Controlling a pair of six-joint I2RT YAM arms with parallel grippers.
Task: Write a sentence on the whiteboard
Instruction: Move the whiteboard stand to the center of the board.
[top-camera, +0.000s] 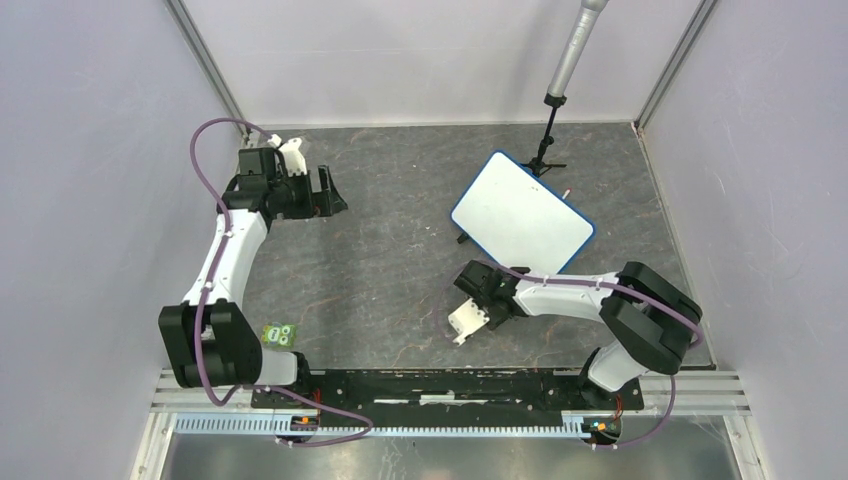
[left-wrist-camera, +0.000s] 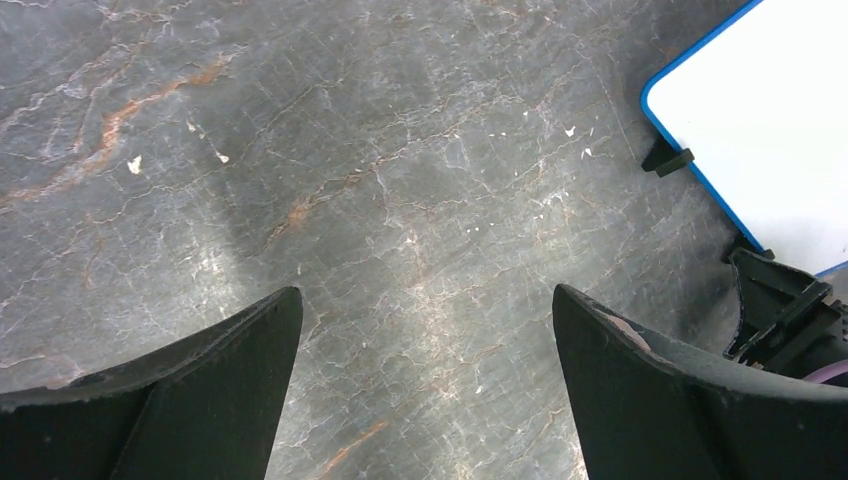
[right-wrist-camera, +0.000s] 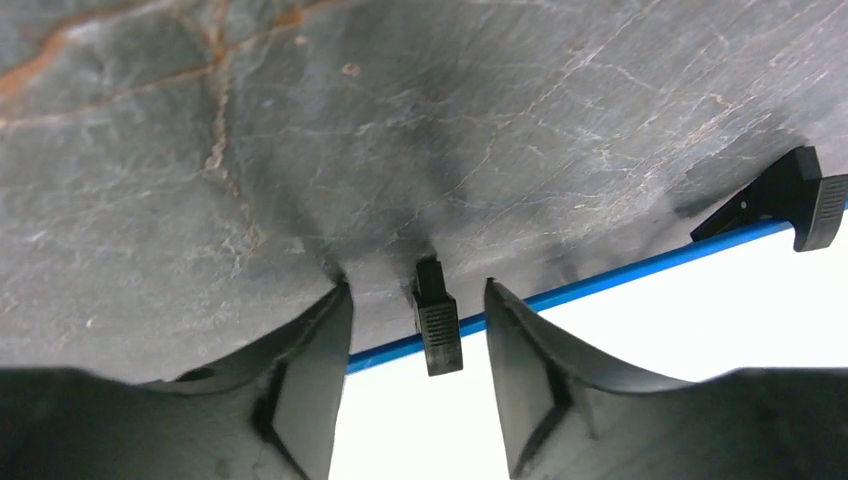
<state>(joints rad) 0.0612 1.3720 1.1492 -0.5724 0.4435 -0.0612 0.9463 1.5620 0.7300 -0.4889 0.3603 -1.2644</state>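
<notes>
The whiteboard (top-camera: 522, 212) lies tilted at centre right, blue-rimmed, its face plain white. The sentence is out of view; no writing shows on the board in any view. My right gripper (top-camera: 478, 275) is at the board's near-left edge. In the right wrist view, the right gripper (right-wrist-camera: 418, 288) is open. One of the board's black feet (right-wrist-camera: 437, 335) stands between its fingers with a gap on each side, and the whiteboard (right-wrist-camera: 640, 340) fills the lower right. My left gripper (top-camera: 335, 192) hovers far left, wide open and empty. In the left wrist view, the left gripper (left-wrist-camera: 425, 292) sees table, a corner of the whiteboard (left-wrist-camera: 770, 120) and part of the right gripper.
A black tripod (top-camera: 546, 150) with a grey pole (top-camera: 575, 50) stands just behind the board. A second black foot (right-wrist-camera: 790, 200) juts from the board's edge. Pale walls close in the dark marbled table (top-camera: 390, 250) on three sides. A green tag (top-camera: 279, 335) sits by the left arm's base.
</notes>
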